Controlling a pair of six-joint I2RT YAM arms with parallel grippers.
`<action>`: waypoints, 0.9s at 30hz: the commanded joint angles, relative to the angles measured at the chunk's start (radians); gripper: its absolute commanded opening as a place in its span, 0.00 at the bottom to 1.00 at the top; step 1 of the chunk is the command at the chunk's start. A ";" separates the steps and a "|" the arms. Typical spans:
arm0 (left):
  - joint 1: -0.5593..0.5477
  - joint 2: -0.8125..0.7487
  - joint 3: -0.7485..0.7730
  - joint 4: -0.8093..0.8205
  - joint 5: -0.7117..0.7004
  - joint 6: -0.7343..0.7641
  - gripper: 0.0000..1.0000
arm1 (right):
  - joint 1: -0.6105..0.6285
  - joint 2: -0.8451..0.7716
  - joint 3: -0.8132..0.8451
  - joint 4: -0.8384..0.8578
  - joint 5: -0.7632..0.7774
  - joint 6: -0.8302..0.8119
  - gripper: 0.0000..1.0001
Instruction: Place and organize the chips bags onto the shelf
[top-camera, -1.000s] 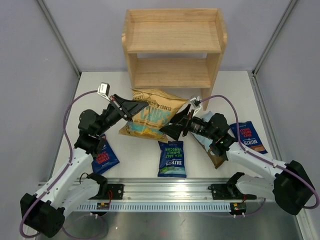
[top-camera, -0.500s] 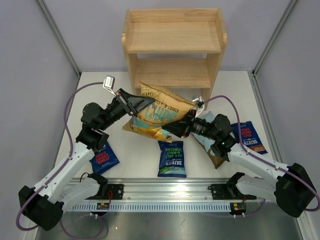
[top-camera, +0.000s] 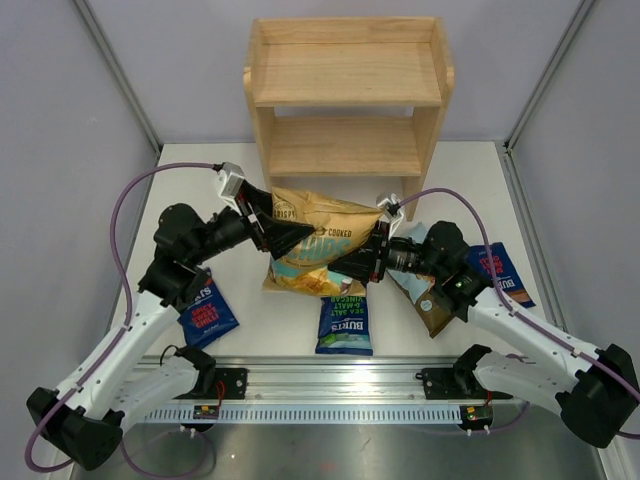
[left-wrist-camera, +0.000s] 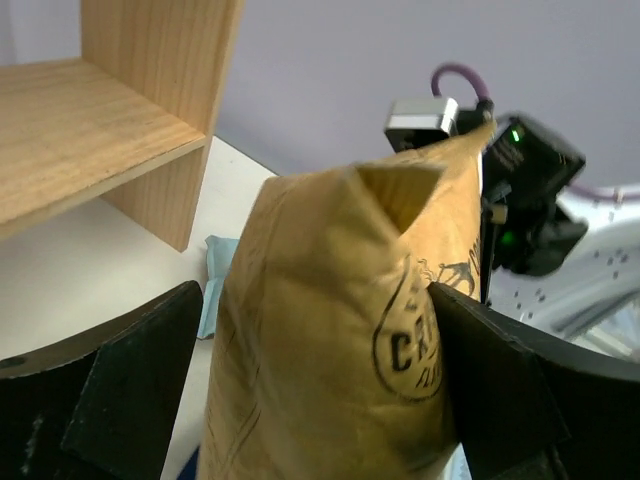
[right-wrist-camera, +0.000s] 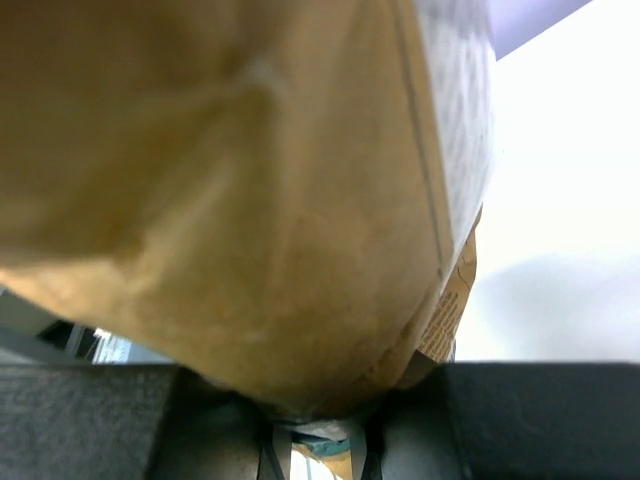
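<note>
A: Where has the big one got to?

B: The yellow chips bag (top-camera: 322, 240) hangs between the two arms, just in front of the shelf (top-camera: 345, 75) and near its lower tier, but not on either board. Seen from overhead, its lower edge overlaps the top of the green-lettered Burts bag (top-camera: 345, 325).

A: What has hold of it?

B: Only the right arm. The left gripper (top-camera: 292, 236) has its jaws spread about as wide as the bag's end and not yet closed on it. Its wrist view shows a black finger (left-wrist-camera: 130, 400) on each side of the creased yellow-brown foil. The right gripper (top-camera: 352, 266) is closed to a narrow pinch on the opposite edge — its own camera sees almost nothing but bag.

A: And the rest?

B: They all lie flat on the counter (top-camera: 270, 315). The red-lettered Burts bag (top-camera: 207, 312) is beside the left arm, and the second red-lettered Burts bag (top-camera: 500, 268) is out at the right. The Cassava Chips bag (top-camera: 432, 312) lies mostly under the right arm — only its light-blue and brown ends show.
</note>
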 joint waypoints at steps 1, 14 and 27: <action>-0.004 0.004 -0.034 0.003 0.170 0.192 0.97 | 0.013 -0.050 0.167 -0.089 -0.128 -0.069 0.20; -0.004 0.044 -0.123 0.394 0.521 -0.062 0.48 | 0.013 -0.067 0.442 -0.661 -0.207 -0.296 0.20; -0.004 -0.064 -0.081 0.360 0.145 -0.287 0.00 | 0.010 -0.102 0.468 -0.710 0.072 -0.309 0.96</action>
